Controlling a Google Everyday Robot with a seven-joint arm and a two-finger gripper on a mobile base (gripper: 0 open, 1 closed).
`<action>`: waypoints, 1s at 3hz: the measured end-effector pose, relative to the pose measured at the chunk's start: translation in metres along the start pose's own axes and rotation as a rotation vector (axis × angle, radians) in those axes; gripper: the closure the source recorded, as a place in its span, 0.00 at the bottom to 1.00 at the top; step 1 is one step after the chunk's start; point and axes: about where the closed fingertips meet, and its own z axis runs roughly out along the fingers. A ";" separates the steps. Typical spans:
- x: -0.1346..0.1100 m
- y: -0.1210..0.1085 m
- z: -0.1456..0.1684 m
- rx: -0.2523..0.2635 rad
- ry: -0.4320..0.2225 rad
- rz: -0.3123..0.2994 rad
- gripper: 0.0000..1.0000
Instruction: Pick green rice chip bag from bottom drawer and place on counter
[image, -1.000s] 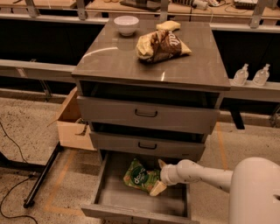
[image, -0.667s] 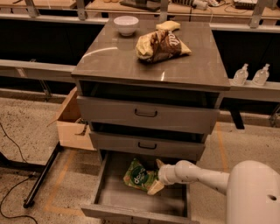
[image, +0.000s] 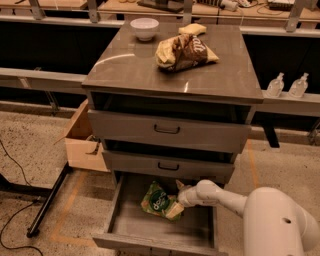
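The green rice chip bag (image: 157, 199) lies inside the open bottom drawer (image: 131, 229), near its back middle. My gripper (image: 177, 204) reaches into the drawer from the right, at the bag's right edge, touching or just over it. My white arm runs from the lower right of the camera view. The counter (image: 130, 67) is the glossy grey-brown cabinet top above.
A brown-and-yellow snack bag (image: 184, 50) and a white bowl (image: 144, 28) sit on the counter. Two shut drawers with black handles (image: 166, 130) are above the open one. A cardboard box (image: 82, 139) stands left of the cabinet. Two bottles (image: 287, 85) stand at right.
My gripper has shifted slightly left toward the green bag inside the drawer. The bag has not visibly moved.
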 end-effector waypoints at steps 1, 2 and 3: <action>0.007 -0.004 0.021 -0.031 0.013 0.017 0.00; 0.019 -0.001 0.043 -0.063 0.040 0.040 0.00; 0.030 0.004 0.060 -0.082 0.067 0.057 0.00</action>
